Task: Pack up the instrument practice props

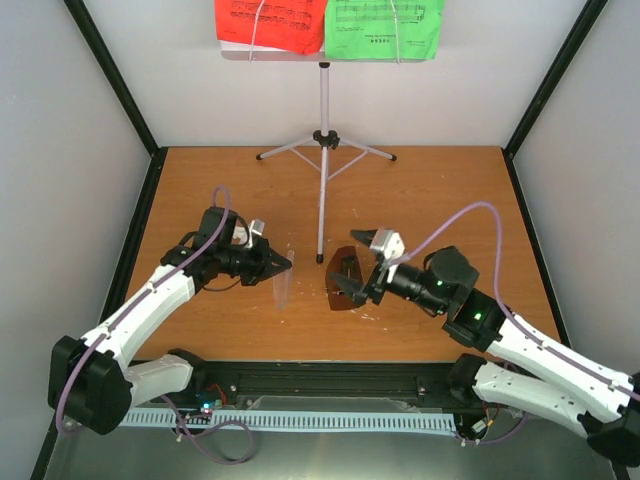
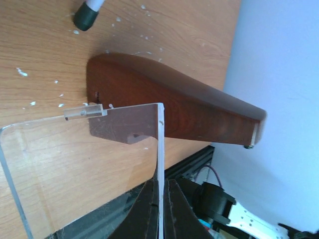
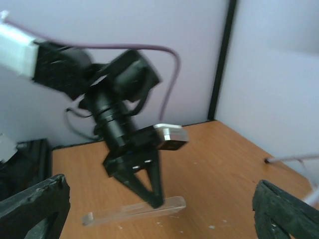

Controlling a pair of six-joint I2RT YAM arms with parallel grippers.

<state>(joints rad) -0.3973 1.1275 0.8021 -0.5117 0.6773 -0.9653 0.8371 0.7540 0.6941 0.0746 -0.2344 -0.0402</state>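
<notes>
Metronome (image 1: 343, 272) sits on the table (image 1: 200, 190), centre-right, just beside the near foot of the silver tripod stand (image 1: 322, 180). It's upright.

Left gripper (image 1: 288, 264) is clamped on the clear cover (image 1: 283, 288), fingers pinching one edge. Cover is off the metronome, held on edge to its left and apart from it. Can't tell how close its lower edge is to the tabletop, or whether it touches; contact unclear.

Right gripper (image 1: 352, 288) is at the metronome's near-right side. Right wrist view shows its fingers (image 3: 35, 204) spread wide apart, gripping nothing. Can't tell if either finger touches the wood.

Stand is upright at the back of the table. Red sheet (image 1: 270, 22) and green sheet (image 1: 385, 28) sit side by side on its tray, red on the left.
</notes>
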